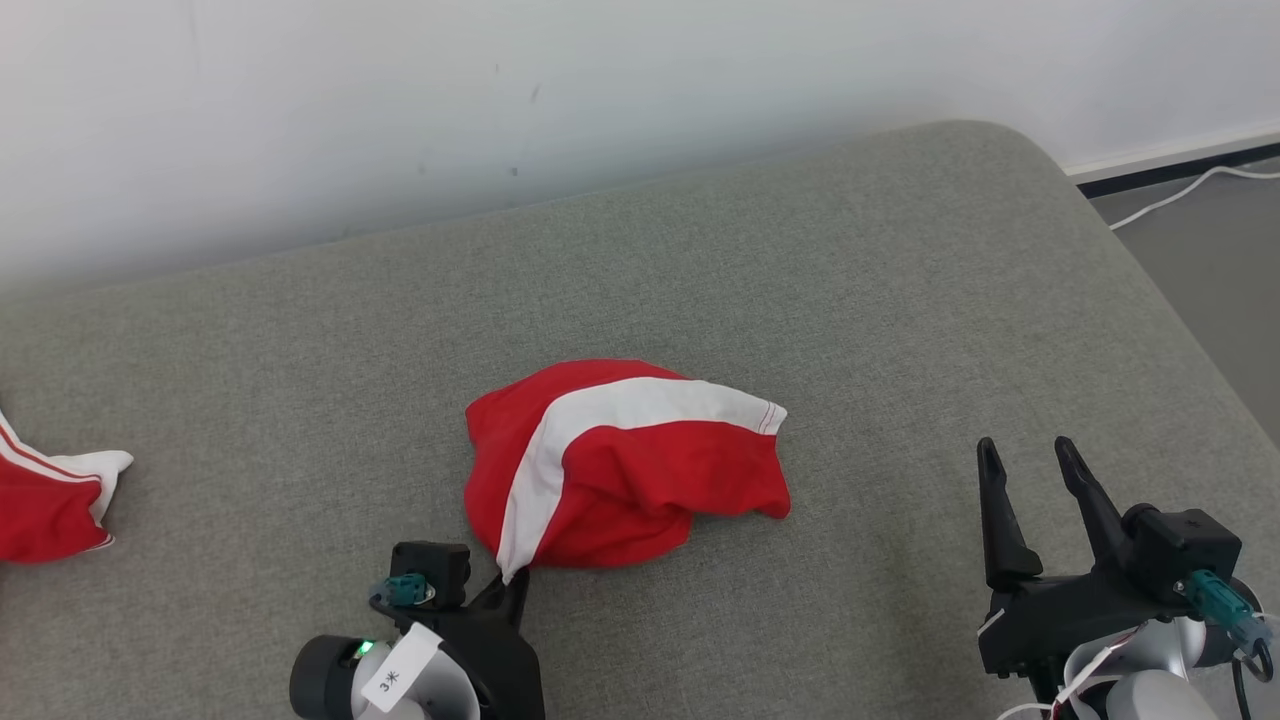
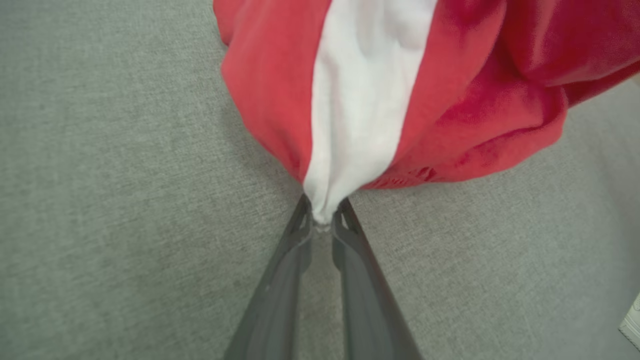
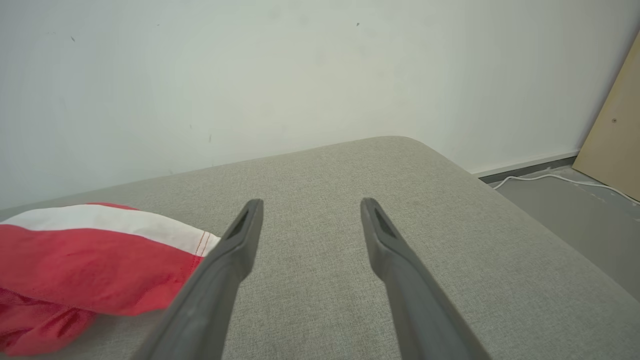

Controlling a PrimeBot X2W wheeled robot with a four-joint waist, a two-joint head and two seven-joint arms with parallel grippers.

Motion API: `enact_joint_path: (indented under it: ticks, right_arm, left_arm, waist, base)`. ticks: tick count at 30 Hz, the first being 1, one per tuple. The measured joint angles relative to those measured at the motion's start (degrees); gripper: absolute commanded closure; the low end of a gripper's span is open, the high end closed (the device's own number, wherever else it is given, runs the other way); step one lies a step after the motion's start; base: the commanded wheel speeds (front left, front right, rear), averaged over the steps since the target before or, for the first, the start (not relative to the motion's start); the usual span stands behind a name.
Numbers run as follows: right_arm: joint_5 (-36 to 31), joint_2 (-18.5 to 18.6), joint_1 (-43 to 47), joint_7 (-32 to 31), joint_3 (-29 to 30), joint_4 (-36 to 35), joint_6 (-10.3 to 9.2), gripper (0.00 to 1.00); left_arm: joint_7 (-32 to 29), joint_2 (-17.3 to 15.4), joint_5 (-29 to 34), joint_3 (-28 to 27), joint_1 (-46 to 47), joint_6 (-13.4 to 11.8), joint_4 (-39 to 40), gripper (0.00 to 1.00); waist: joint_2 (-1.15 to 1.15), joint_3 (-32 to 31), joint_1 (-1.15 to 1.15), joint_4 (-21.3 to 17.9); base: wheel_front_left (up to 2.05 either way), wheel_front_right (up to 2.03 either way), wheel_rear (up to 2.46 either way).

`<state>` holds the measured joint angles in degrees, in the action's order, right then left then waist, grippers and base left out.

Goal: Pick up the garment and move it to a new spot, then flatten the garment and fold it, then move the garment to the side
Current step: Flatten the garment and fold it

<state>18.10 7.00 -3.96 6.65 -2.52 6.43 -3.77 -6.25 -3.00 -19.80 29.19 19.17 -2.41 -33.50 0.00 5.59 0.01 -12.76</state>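
The couch (image 1: 800, 250) carries the garment (image 1: 620, 470), a crumpled red heap with a white stripe, midway along and nearer the front edge. The cloth looks light and limp and will likely drape and drag, so hem corners seem the best hold. The left gripper (image 2: 322, 220) pinches the stripe's near tip. The right gripper (image 1: 1027, 450) gapes empty near the right edge.

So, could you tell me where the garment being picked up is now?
In the head view, the crumpled red and white garment lies centrally on the grey fabric cushion, its near tip in the left gripper.
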Motion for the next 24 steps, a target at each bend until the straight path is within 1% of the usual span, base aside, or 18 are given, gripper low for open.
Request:
enact_joint_path:
  ticks: [2, 5, 9, 11, 13, 18, 24]
  right_arm:
    - [0.0, 0.0, 0.0, 0.0, -0.1, 0.2, 0.01, 0.0]
    - [0.0, 0.0, 0.0, 0.3, -0.1, 0.4, 0.1, 0.0]
    - [0.0, 0.1, 0.1, 0.4, 0.0, 0.4, 0.25, 0.0]
    - [0.0, 0.2, 0.3, 0.5, 0.4, 0.4, 0.25, 0.0]
    - [0.0, 0.3, 0.5, 0.5, 0.6, 0.4, 0.24, 0.0]
    - [0.1, 0.1, 1.2, 0.9, 0.7, 0.5, 0.19, 0.0]
    - [0.4, -0.2, 1.1, 0.9, 0.3, 0.7, 0.19, 0.0]
  left_arm:
    - [0.3, 0.1, -0.2, 0.3, 0.0, 0.4, -0.5, 1.0]
    - [1.3, 0.2, -0.3, 0.6, 0.0, 0.4, -0.8, 1.0]
    - [2.2, 0.2, -0.3, 0.3, 0.1, 0.0, -1.0, 1.0]
    - [2.3, -0.4, 0.2, 0.1, 0.6, -0.1, -1.0, 1.0]
    - [2.9, -2.0, 0.7, -0.4, 1.6, -0.2, -0.7, 1.0]
    - [3.3, -7.3, 2.6, -1.3, 3.9, -0.6, 0.1, 1.0]
    - [3.3, -11.8, 5.6, -1.9, 6.4, -1.2, 1.6, 1.0]
  waist:
    - [0.0, -0.1, 0.0, 0.1]
    - [0.0, -0.3, 0.0, 0.2]
    - [0.0, -0.4, 0.0, 0.5]
    - [0.0, -0.4, 0.0, 0.8]
    - [0.0, -0.4, 0.0, 1.2]
    - [0.0, -0.6, 0.0, 2.4]
    - [0.0, -0.9, 0.0, 3.7]
  base:
    - [0.0, 0.0, 0.0]
    - [0.0, 0.0, 0.0]
    - [0.0, 0.0, 0.0]
    - [0.0, 0.0, 0.0]
    - [0.0, 0.0, 0.0]
    - [0.0, 0.0, 0.0]
    - [0.0, 0.0, 0.0]
